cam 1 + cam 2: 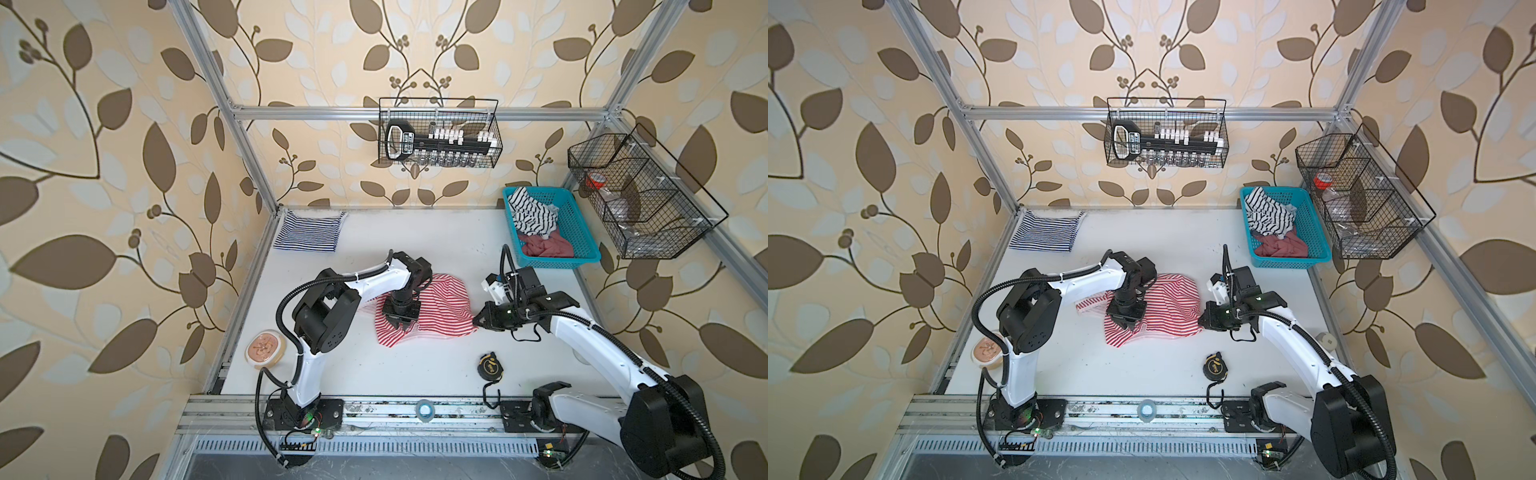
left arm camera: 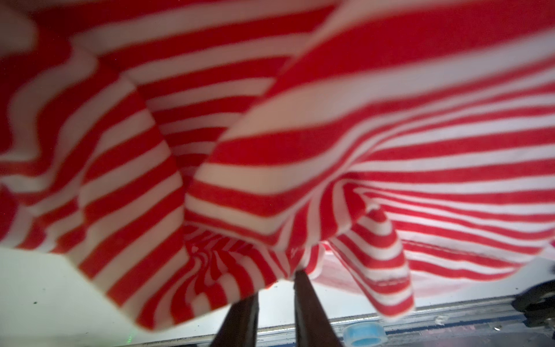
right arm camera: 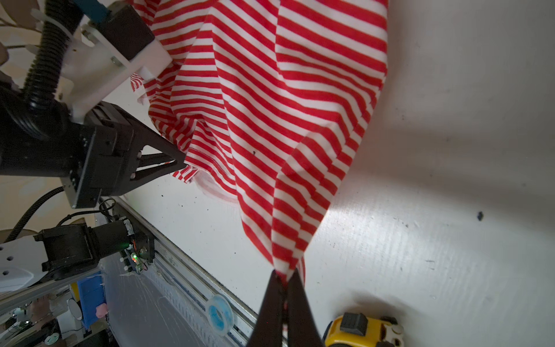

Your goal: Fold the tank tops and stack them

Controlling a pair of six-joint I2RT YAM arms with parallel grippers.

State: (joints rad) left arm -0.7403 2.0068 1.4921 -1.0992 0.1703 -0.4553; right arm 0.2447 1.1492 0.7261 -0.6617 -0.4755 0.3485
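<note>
The left claw (image 1: 401, 327) and right claw (image 1: 476, 321) each pinch the red top (image 1: 444, 303), centre frame; the upper-right basket (image 1: 557, 261) holds crumpled clothes (image 1: 534, 216).

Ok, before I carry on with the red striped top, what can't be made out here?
- Left gripper: in the left wrist view, the bunched, blurred red-and-white tank top covers its tips; grip unclear.
- In both top views the left arm covers part of that top.
- Blue basket: crumpled clothes, garment types unreadable.
- Right-hand wire basket: contents too small behind the mesh.
</note>
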